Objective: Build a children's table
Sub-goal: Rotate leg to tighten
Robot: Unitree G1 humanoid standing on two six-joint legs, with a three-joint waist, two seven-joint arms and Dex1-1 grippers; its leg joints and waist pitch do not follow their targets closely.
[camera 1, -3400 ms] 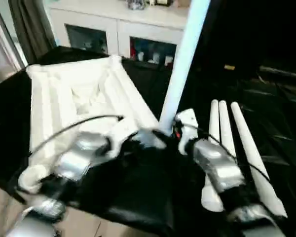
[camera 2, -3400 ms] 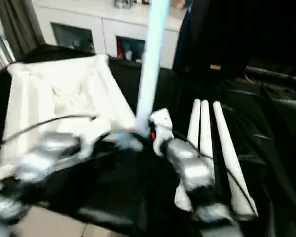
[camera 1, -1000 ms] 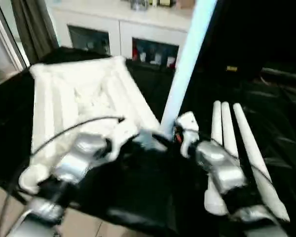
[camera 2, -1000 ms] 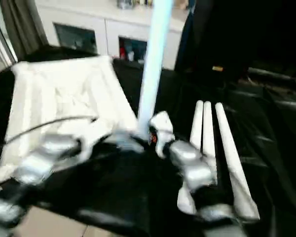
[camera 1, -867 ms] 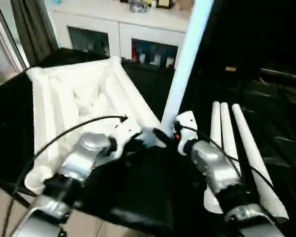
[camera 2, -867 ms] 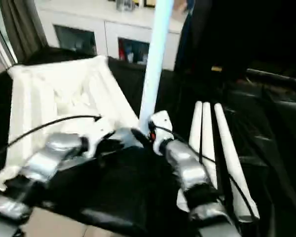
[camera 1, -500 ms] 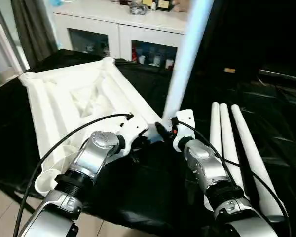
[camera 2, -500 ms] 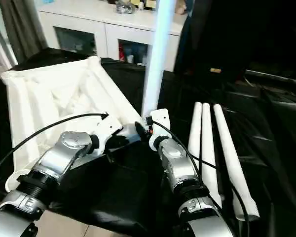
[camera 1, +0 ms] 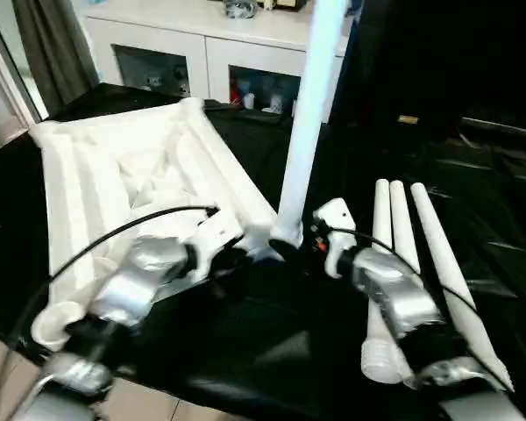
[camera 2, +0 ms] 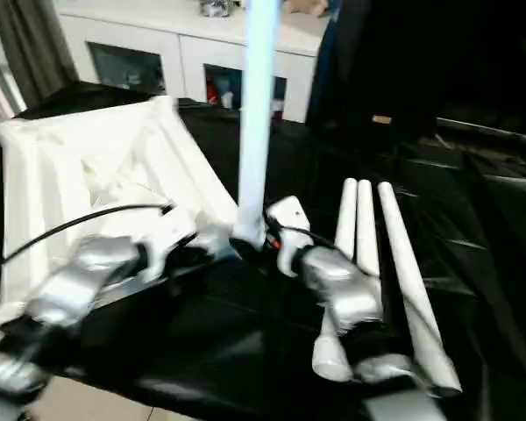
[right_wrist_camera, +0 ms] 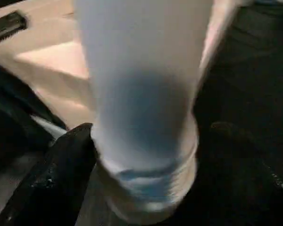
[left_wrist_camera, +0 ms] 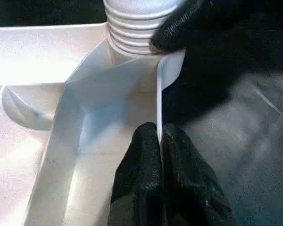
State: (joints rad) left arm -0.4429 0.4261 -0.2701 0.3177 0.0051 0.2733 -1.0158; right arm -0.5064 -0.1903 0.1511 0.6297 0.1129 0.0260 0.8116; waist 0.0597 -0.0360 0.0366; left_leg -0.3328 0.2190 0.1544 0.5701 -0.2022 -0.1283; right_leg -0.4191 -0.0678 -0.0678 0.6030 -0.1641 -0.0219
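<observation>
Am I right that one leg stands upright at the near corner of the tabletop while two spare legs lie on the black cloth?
Not quite: three spare legs lie side by side on the black cloth, as the left eye view shows. One leg does stand upright at the tabletop's near corner.

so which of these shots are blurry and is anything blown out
Right wrist view: the upright leg is smeared and soft. Right eye view: the left arm is motion-blurred. Left eye view: the table top is washed out. Left wrist view: sharper, bright glare on the rim.
</observation>
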